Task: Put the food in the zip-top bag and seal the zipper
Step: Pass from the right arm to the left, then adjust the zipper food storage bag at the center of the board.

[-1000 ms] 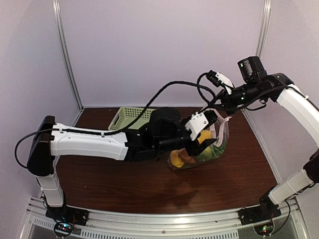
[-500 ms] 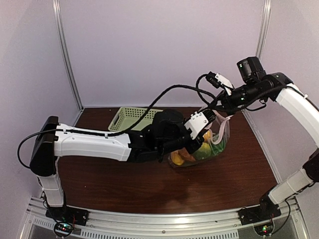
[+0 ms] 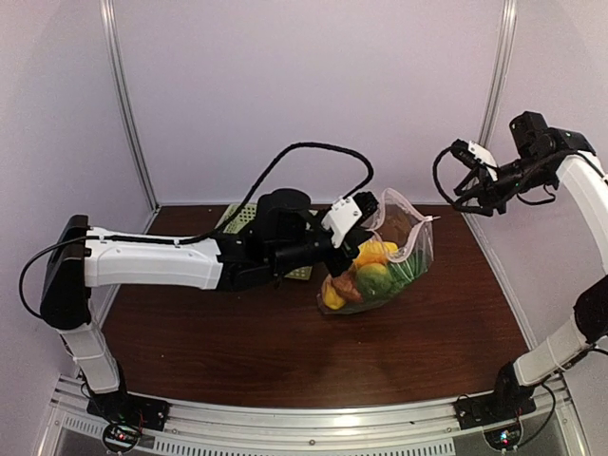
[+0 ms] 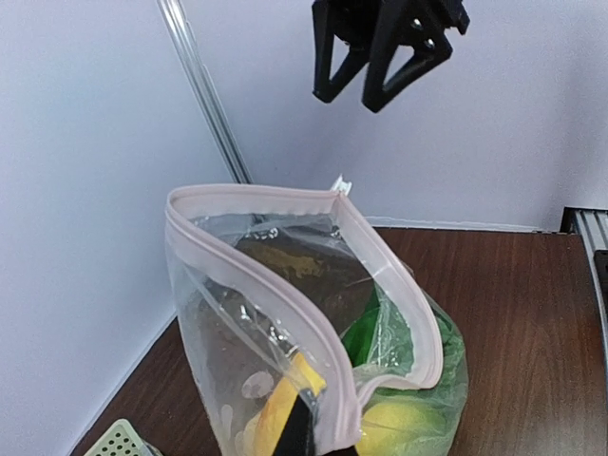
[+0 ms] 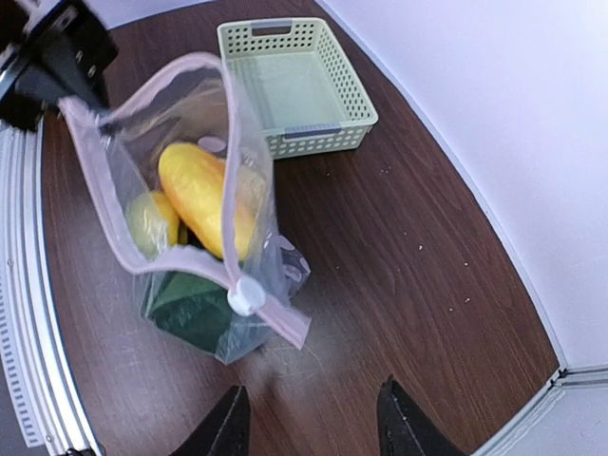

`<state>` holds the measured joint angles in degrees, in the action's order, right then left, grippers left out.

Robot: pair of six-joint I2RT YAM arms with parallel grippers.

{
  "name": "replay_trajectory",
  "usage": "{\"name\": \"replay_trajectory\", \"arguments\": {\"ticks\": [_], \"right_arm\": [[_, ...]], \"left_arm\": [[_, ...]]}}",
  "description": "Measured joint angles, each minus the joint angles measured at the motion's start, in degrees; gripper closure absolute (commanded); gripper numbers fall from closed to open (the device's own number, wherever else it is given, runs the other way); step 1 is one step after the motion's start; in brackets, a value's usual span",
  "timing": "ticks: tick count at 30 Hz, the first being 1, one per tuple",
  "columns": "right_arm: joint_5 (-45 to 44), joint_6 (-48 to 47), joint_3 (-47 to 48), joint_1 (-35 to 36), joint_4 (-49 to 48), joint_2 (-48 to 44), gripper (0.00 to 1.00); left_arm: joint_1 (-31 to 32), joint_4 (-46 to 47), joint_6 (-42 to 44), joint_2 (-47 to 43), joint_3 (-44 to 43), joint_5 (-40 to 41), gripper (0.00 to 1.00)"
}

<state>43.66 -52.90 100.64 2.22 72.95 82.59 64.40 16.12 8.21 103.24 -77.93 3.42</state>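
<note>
Pinching zip-top bag point(image 3: 407, 237), left end effector point(image 3: 354, 245), overhead

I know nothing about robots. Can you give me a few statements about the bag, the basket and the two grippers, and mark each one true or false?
1. The bag has its mouth open. True.
2. The right gripper holds the bag. False: it is open, up in the air and apart from the bag.
3. The basket is full of food. False: it is empty.
4. Yellow food lies inside the bag. True.
5. The left gripper is shut on the bag's edge. True.
</note>
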Motion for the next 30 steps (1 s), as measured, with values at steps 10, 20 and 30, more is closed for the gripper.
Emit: {"name": "replay_trajectory", "arguments": {"ticks": [10,20,30], "right_arm": [[6.71,-11.17,-21.46,-2.60,-2.47,-4.00,0.46],[12.48,-5.70,-24.41,-1.77,-16.81,-5.84,0.56],[13.27,-5.49,-24.41,0.83,-18.23,-4.90,0.69]], "left_arm": [[-5.40,0.72,-0.42,-1.38,2.05,-14.16,1.00],[-6.29,1.01,-0.79,-1.38,2.29,-18.75,1.00],[-8.02,1.88,-2.29,-1.38,2.29,-19.63,1.00]]}}
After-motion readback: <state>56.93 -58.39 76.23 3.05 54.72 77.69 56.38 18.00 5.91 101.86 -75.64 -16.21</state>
